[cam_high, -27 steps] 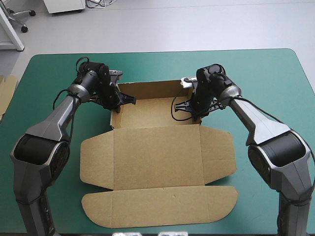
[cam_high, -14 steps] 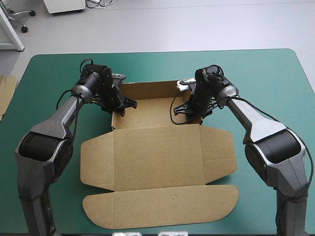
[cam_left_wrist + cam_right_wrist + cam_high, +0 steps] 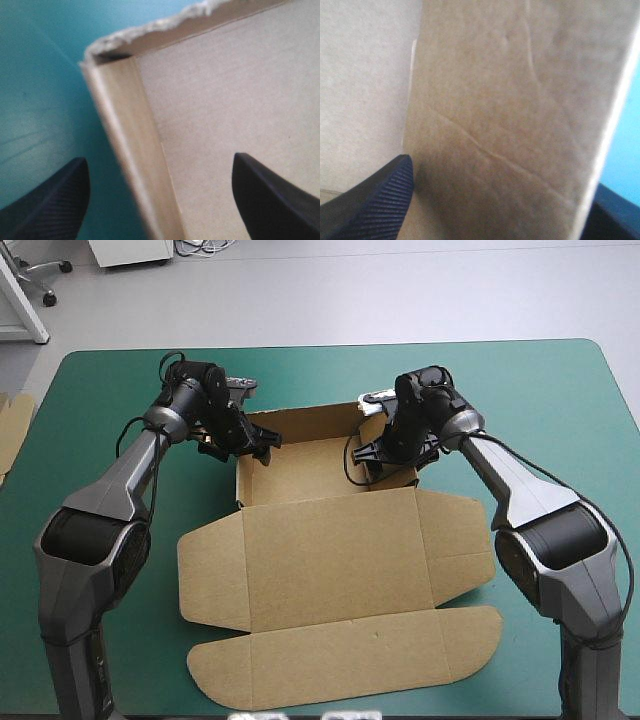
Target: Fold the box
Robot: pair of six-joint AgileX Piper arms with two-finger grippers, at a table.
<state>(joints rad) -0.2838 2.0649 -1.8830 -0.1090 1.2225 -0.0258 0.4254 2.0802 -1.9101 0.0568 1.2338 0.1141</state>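
The brown box (image 3: 330, 550) lies as an open tray with raised walls at its far end and its lid and flaps flat toward the near edge. My left gripper (image 3: 250, 437) is at the tray's far left corner. In the left wrist view the left gripper (image 3: 160, 160) is open, its black fingers (image 3: 55, 200) standing either side of the box's left wall (image 3: 135, 150). My right gripper (image 3: 385, 453) is at the tray's right wall. Seen from the right wrist, the right gripper (image 3: 502, 175) is open astride the box's right wall (image 3: 510, 100), one finger (image 3: 375, 200) inside the tray.
The teal-green cover (image 3: 560, 400) shows bare to the right of the box and along the far side. An edge of more brown board (image 3: 12, 425) lies at the table's left edge.
Both grippers have opened and let go of the tray's side walls. The box has shifted a little to the right and turned slightly, its flat lid swinging rightward.
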